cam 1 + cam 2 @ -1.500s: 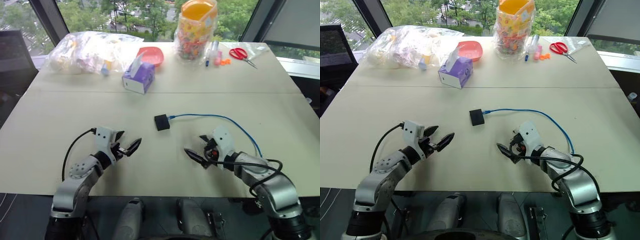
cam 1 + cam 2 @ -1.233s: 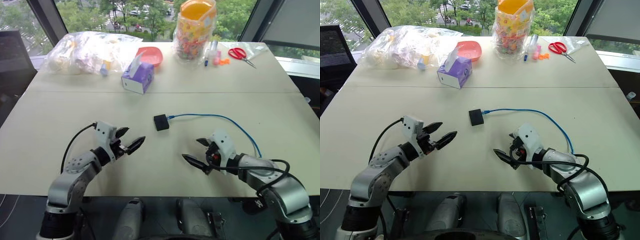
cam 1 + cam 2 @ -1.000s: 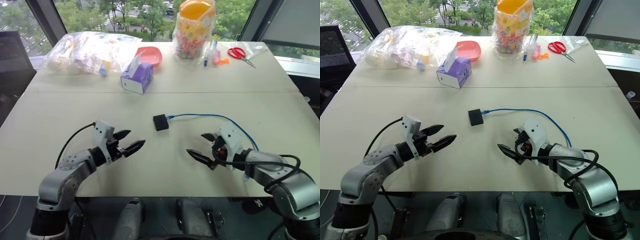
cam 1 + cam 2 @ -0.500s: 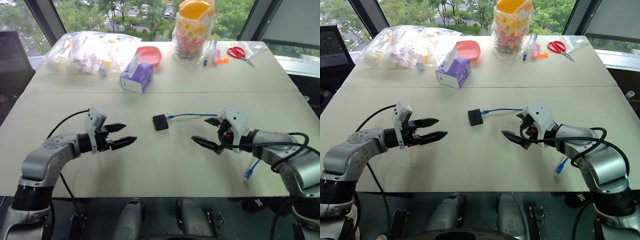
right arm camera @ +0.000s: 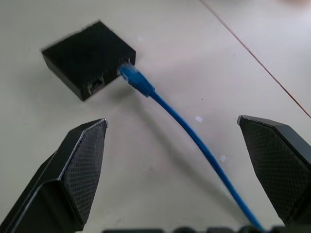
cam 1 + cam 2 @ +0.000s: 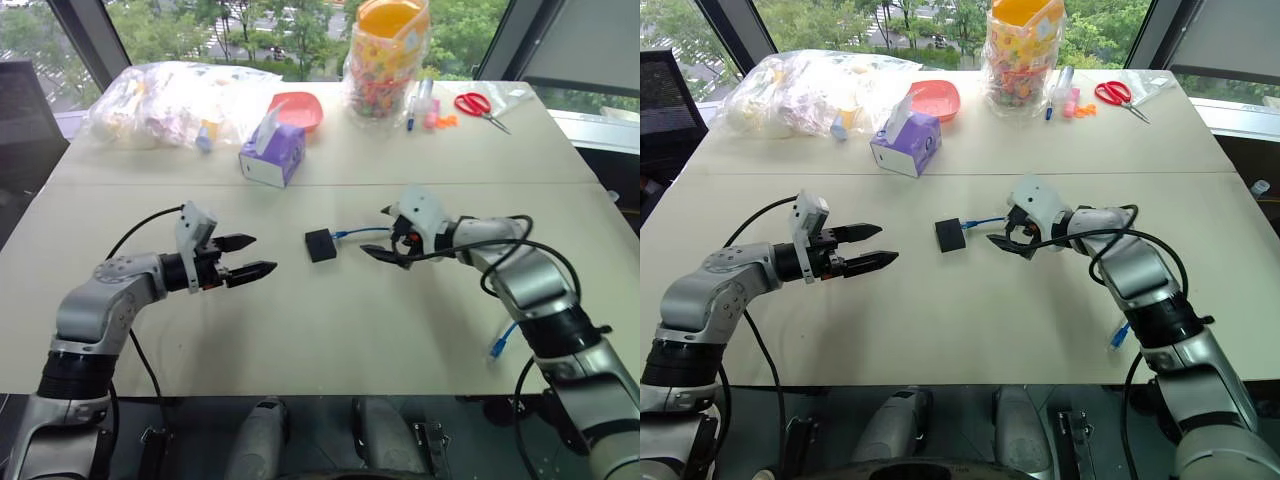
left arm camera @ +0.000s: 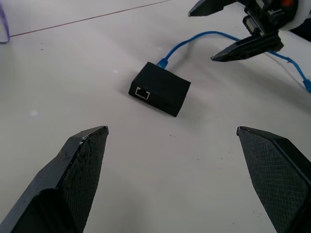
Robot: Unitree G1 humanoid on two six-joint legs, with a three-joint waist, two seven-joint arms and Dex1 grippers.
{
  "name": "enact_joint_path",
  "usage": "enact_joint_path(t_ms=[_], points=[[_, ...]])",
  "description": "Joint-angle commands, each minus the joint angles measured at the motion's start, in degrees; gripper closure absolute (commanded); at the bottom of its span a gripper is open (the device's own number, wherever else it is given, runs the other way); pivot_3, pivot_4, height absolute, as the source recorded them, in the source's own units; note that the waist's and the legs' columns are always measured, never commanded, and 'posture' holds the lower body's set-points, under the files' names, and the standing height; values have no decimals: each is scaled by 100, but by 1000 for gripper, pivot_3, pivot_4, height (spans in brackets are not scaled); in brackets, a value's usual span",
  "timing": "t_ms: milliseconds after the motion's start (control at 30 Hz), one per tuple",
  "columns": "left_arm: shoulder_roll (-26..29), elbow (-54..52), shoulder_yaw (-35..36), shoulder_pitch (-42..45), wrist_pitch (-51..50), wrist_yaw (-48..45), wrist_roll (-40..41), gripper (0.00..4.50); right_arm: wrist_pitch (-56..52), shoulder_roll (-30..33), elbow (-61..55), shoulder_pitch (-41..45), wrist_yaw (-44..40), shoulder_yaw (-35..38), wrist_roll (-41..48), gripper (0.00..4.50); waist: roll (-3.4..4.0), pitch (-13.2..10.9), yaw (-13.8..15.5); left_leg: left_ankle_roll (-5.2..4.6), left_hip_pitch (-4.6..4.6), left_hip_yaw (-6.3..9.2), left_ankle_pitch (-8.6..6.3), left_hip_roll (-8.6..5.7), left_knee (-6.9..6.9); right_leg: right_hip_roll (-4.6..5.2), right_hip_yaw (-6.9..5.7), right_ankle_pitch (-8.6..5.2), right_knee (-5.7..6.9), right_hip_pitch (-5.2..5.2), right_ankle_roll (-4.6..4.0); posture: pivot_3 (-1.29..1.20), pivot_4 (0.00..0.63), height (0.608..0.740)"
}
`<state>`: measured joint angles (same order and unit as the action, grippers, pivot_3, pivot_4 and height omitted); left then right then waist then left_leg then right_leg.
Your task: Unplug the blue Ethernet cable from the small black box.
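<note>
On table, one small black box, one blue Ethernet cable

Head looks down; wrists face small black box.

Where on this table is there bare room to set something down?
Bare: the near strip of the table, and between the tissue box and the small black box. Crowded: the far edge, around the plastic bags, snack jar and scissors.

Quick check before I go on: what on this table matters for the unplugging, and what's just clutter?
Job:
blue Ethernet cable, plugged in
small black box
right end effector, open
left end effector, open

Clutter:
purple tissue box
red bowl
scissors
plastic bags
</note>
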<state>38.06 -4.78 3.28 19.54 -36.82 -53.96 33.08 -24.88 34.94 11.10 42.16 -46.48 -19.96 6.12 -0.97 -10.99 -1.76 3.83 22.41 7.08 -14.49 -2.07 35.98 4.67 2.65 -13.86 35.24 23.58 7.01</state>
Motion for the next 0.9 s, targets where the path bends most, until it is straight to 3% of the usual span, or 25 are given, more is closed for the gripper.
enact_joint_path(t_ms=[33,333,433,667,800,900], points=[[41,-249,183,-92,96,33,12,45,909,-276,1003,515,-333,-258,-467,0,0,0,-47,0,0,1,0,0,0,0,-1,0,1,-1,0,0,150,740],[105,-680,523,-542,107,337,41,45,1777,-1348,3087,1329,-981,-416,-920,0,0,-1,-171,3,-8,3,2,1,-5,-2,3,1,23,7,0,0,150,740],[124,-830,634,-691,75,406,75,0,1886,-1645,3593,1523,-986,-352,-1034,734,-1,0,-221,10,-13,6,5,1,-7,-3,3,1,35,6,-1,0,150,740],[169,-914,753,-776,12,467,109,0,2016,-1978,3910,1696,-1116,-331,-1250,4391,0,0,-228,19,-48,3,11,0,-1,-6,9,0,80,-5,-4,0,150,740],[144,-718,706,-479,-97,425,174,0,2179,-1792,3190,1508,-932,-200,-1331,4455,0,-1,-219,21,-70,3,12,0,1,-6,11,0,83,-25,-5,0,150,740],[127,-458,501,-112,-22,260,78,0,2640,-1600,2385,1188,-331,10,-1453,4455,1,-1,-191,21,-59,9,13,-4,2,-6,10,0,83,-20,-4,0,150,740]])
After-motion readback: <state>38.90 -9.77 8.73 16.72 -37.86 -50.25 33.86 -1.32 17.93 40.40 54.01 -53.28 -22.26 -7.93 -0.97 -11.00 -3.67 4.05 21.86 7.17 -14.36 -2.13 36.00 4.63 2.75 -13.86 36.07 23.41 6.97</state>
